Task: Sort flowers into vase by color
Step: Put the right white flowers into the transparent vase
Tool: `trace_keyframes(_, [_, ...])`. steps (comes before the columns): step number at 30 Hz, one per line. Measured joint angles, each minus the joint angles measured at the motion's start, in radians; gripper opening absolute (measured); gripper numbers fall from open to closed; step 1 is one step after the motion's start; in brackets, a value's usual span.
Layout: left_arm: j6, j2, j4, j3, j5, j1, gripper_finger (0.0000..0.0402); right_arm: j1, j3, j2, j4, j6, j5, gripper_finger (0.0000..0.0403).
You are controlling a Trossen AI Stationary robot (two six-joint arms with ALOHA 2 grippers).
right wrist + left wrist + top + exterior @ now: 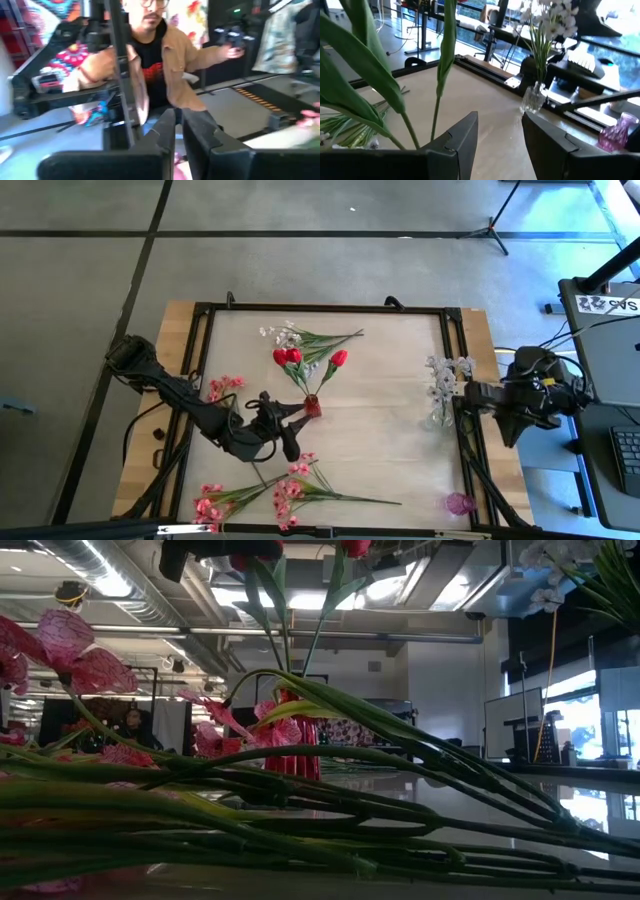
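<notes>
A small red vase [312, 407] stands mid-table and holds red tulips [289, 357] with their stems in it. It also shows in the low view [291, 756]. My left gripper [291, 420] is open and empty just left of the red vase, and the tulip stems [439, 90] stand beside its fingers, not between them. A clear vase [440, 416] at the right holds whitish sprigs [447, 370]. My right gripper [468, 396] is beside the clear vase, fingers close together and empty. Pink sprays [291, 490] lie along the near edge. A whitish sprig [291, 335] lies at the far side.
A pink vase [458, 503] stands at the near right corner. One pink spray [222, 387] lies at the left edge under my left arm. A black frame [455, 340] rims the table. A person [165, 55] stands off the table's near side.
</notes>
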Motion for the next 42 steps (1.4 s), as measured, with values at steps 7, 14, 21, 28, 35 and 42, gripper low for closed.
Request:
trace_keyframes(7, [-0.077,0.0,0.007,0.0,-0.034,0.0,0.0151,0.095,0.0,0.0,-0.006,0.131,0.172,0.0012])
trace_keyframes(14, [-0.101,0.0,0.005,0.0,-0.034,0.0,0.0151,0.096,0.0,0.006,-0.192,0.338,0.54,0.0038])
trace_keyframes(21, [-0.078,0.0,-0.012,0.0,-0.045,0.0,0.0151,0.096,0.0,0.006,-0.301,0.407,0.66,0.0108])
trace_keyframes(28, [-0.062,0.0,-0.017,0.0,-0.045,0.0,0.0151,0.095,0.038,0.01,-0.42,0.319,0.993,0.0162])
trace_keyframes(35, [-0.046,0.0,-0.016,0.0,-0.045,0.0,0.0151,0.095,0.043,0.028,-0.42,0.336,1.15,0.0182])
trace_keyframes(42, [-0.013,0.0,-0.016,0.0,-0.047,0.0,0.0151,0.095,0.042,0.11,-0.378,0.348,1.149,0.0224])
